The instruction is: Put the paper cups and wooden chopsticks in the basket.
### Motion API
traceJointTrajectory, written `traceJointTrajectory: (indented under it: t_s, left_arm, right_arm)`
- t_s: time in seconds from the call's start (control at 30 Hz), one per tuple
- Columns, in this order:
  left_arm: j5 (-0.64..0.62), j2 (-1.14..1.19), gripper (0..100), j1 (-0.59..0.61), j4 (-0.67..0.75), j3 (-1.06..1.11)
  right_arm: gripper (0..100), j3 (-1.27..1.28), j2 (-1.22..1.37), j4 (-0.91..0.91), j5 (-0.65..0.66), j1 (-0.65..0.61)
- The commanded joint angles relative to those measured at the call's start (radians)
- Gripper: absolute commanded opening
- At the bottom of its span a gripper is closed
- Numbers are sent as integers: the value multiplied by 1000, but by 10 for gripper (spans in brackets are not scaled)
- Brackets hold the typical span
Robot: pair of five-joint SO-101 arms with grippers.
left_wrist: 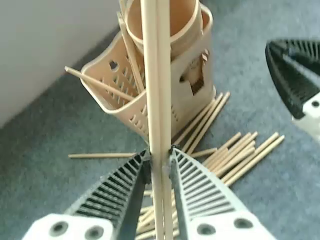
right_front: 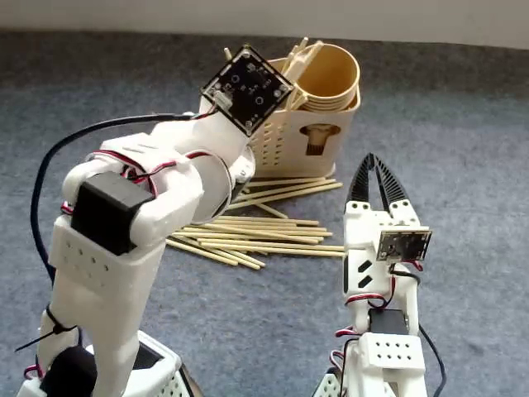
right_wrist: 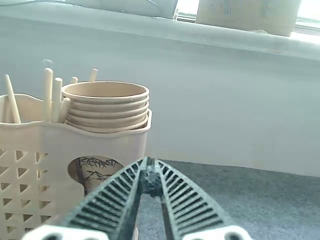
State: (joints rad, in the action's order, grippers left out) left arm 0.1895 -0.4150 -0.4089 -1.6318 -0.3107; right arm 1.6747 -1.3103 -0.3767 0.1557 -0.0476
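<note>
- Closest in the left wrist view: left tool [left_wrist: 160, 154] clamped on a pair of held chopsticks [left_wrist: 156, 75]. Sticks side by side between the ribbed fingers [left_wrist: 200, 195], running up in front of the basket, upper ends cut off at the frame's edge.
- Closest in the right wrist view: right tool [right_wrist: 151, 175] clenched on nothing, fingertips touching. In the high view [right_front: 371, 165], upright beside the stick heap and touching none of it.
- On the grey bench [right_front: 463, 149] between the two arms: loose chopsticks [right_front: 264, 236] in a fanned heap, crossing one another, reaching the basket's foot. Near end of the heap hidden under the left arm [right_front: 140, 215].
- Part of the heap: several chopsticks [left_wrist: 100, 155], flat on the bench near the basket's foot.
- Beyond the heap: basket [right_front: 281, 149], pale, perforated, upright, with a cut-out opening in one face. One upper corner blocked in the high view by the left arm's camera board [right_front: 248, 89].
- Inside the basket, on the right arm's side: paper cups [right_front: 331, 78], nested in one stack, several rims showing above the basket's edge; exact count hard to tell.
- Next to the cups, also inside: stored chopsticks [right_wrist: 52, 95] standing on end, tips above the rim, one of them leaning out over the edge; lower ends hidden by the basket wall.
- Farthest: pale wall [right_wrist: 225, 100] behind the basket.
</note>
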Motion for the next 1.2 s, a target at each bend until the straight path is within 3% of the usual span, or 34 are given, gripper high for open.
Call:
traceJointTrajectory:
  t_s: [0.0,0.43,0.67,0.9,1.17]
  left_arm:
    - [-49,7,6,4,155,-82]
    - [-204,10,6,4,638,-62]
    - [-238,10,6,7,1008,189]
    - [-235,10,5,85,1387,496]
    - [-233,10,5,137,1559,705]
  right_arm:
    - [5,96,-10,-18,-2,12]
    - [5,99,-8,-18,-2,10]
    - [5,99,-8,-18,-2,8]
    - [5,99,-8,-18,-2,8]
    - [5,99,-8,-18,-2,8]
